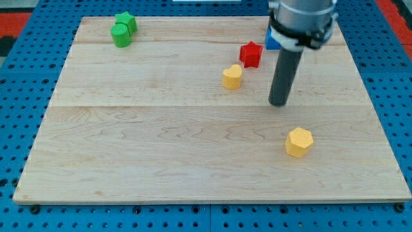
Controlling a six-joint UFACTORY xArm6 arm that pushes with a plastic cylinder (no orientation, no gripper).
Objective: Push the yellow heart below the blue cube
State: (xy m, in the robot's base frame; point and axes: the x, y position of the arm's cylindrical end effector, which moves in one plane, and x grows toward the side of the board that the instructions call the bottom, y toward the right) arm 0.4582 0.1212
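The yellow heart (232, 76) lies on the wooden board at the upper middle, just below and left of a red star (251, 54). The blue cube (273, 41) is mostly hidden behind the arm at the view's top right; only a small blue part shows. My tip (279, 102) rests on the board to the right of the yellow heart and a little lower, with a clear gap between them. It stands below the blue cube.
A yellow hexagon (299, 142) lies at the lower right, below my tip. Two green blocks (123, 28) sit together at the top left. The wooden board (161, 142) is surrounded by a blue pegboard surface.
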